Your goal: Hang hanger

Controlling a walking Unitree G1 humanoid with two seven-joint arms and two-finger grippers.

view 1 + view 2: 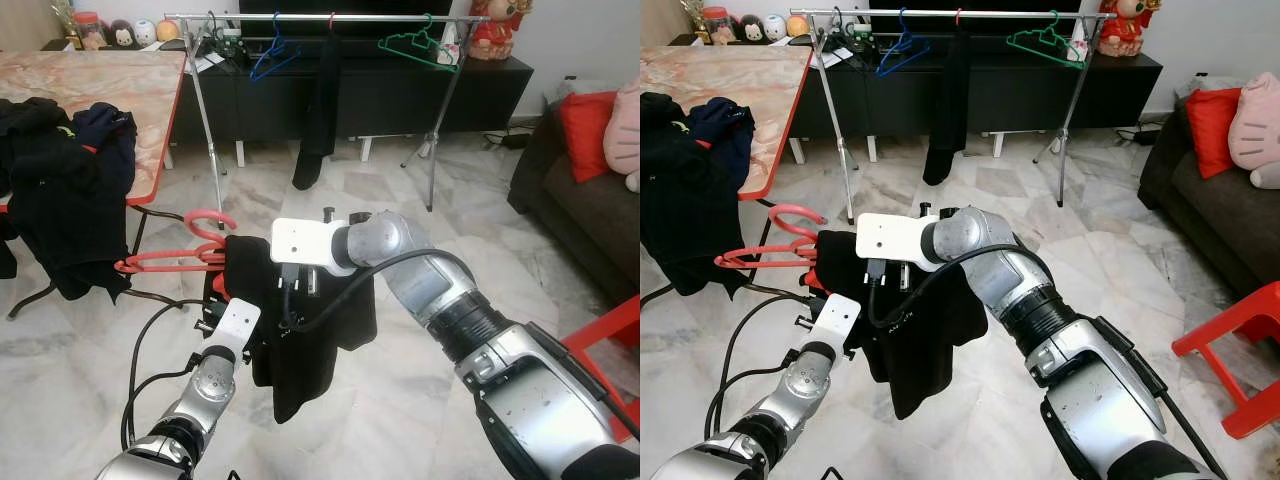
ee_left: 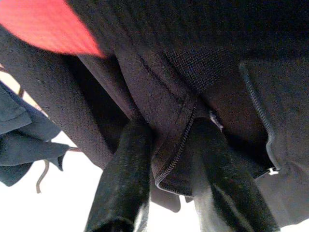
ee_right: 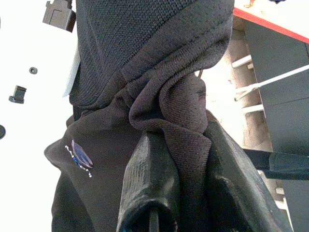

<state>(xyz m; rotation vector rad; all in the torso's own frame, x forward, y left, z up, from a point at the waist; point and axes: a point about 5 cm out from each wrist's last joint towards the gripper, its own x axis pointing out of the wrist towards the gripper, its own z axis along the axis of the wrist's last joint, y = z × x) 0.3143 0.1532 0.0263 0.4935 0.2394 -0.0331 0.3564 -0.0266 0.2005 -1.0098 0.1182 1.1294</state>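
Note:
A red hanger (image 1: 175,258) floats at chest height in front of me, its hook (image 1: 205,220) pointing left, with a black garment (image 1: 310,345) draped over it. My left gripper (image 1: 218,295) reaches up from below. In the left wrist view it (image 2: 171,130) is shut on a zippered seam of the garment, just under the red hanger (image 2: 43,24). From the right, my right gripper (image 1: 295,290) points down into the cloth; in the right wrist view it (image 3: 186,135) is shut on a bunched fold of black fabric (image 3: 164,96). A metal clothes rack (image 1: 330,17) stands farther back.
The rack carries a blue hanger (image 1: 272,55), a green hanger (image 1: 420,45) and a hung black garment (image 1: 322,100). A table (image 1: 120,90) with a pile of dark clothes (image 1: 60,170) is at the left. A sofa (image 1: 580,200) and a red stool (image 1: 610,340) are at the right.

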